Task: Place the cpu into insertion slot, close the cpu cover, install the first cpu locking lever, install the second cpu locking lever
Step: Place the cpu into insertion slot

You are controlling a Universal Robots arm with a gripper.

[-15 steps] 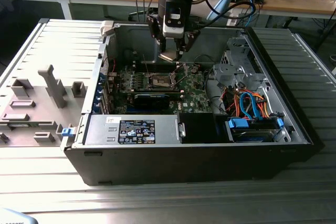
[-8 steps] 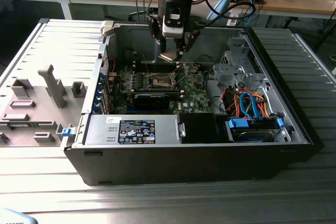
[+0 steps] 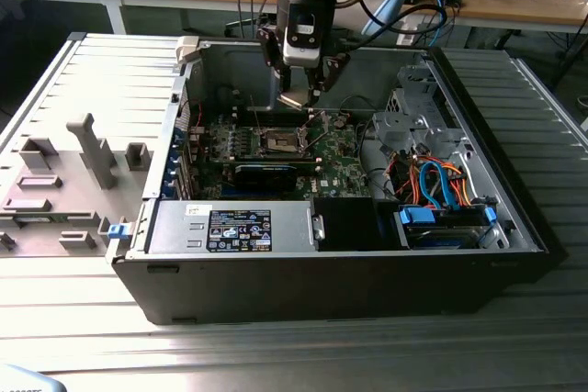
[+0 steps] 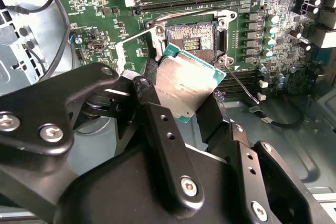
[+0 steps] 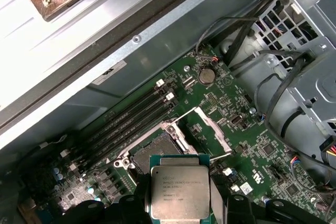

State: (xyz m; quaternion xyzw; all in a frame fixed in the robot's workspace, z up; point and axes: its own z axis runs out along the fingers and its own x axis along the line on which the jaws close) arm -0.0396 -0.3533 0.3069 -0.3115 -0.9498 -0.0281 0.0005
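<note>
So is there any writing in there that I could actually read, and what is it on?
None reads for certain.
cpu, held in the gripper: several printed lines on its metal top, too fine to make out.
black label on the power supply housing: white print and symbols, too small.
white sticker beside it: too small.
white strip label on the case wall: illegible.

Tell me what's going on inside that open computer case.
A robot arm's gripper is down in the open computer case with the cpu clamped between its fingers. The chip hangs above the empty socket on the motherboard and is not yet seated. The cpu cover stands swung open beside the socket, so nothing is closed or locked yet.
</note>
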